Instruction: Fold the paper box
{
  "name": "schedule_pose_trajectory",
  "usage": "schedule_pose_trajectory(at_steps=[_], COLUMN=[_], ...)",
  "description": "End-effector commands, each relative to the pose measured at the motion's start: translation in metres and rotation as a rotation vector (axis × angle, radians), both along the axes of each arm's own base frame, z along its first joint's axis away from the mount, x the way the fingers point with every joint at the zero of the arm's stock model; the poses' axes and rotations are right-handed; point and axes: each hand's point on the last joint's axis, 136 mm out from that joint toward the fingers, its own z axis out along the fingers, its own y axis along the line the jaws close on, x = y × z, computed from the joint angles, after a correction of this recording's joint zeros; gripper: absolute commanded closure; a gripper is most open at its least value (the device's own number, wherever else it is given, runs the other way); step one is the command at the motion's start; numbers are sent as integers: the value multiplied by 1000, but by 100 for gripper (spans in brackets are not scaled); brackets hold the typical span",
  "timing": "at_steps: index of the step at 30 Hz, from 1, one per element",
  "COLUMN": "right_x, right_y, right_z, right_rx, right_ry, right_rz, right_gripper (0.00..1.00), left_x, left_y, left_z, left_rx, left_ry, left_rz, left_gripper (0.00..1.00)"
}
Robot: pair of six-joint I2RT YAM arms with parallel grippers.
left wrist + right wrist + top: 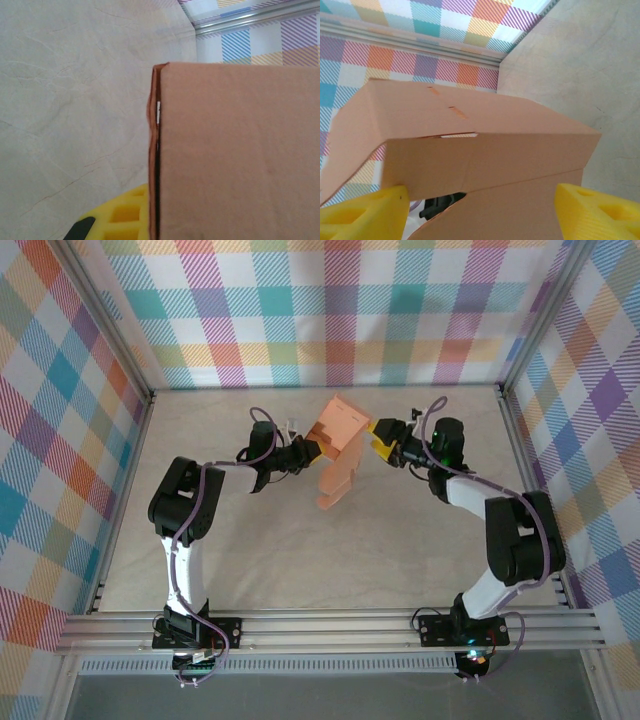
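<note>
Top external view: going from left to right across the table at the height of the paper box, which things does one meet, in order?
left gripper → paper box → right gripper

Top camera looks down from behind; wrist cameras (very close) share the paper box (240, 150).

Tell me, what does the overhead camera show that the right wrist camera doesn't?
Overhead: both arms, the left gripper and right gripper meeting the paper box from opposite sides, a long flap hanging from it. Right wrist: close detail, small slits in a panel and a thin gap along a fold. Shared: the box, yellow fingers, plaid wall, pale table.
</note>
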Motion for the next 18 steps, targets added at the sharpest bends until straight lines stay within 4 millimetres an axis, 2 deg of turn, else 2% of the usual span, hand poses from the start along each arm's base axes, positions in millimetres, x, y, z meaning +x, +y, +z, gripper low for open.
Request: schedule_pose_trajectory(at_steps=[1, 9, 14, 18], right_x=[-4, 9, 22, 35], right_y=[0, -2, -12, -19], right_z=[17, 28, 34, 30], right_rx=[-92, -154, -131, -109], right_ry=[-78, -91, -65, -16], right_rz=[30, 18, -26, -64], right_gripper=[21, 18, 20, 25], left_x=[3, -2, -4, -5], left_y=[-7, -7, -7, -10], left_z=[6, 10, 13, 14], left_rx=[-18, -9, -11, -31], left_ry=[-28, -52, -70, -73], left_rz=[-25, -46, -60, -69], left_gripper=[100, 100, 100, 100])
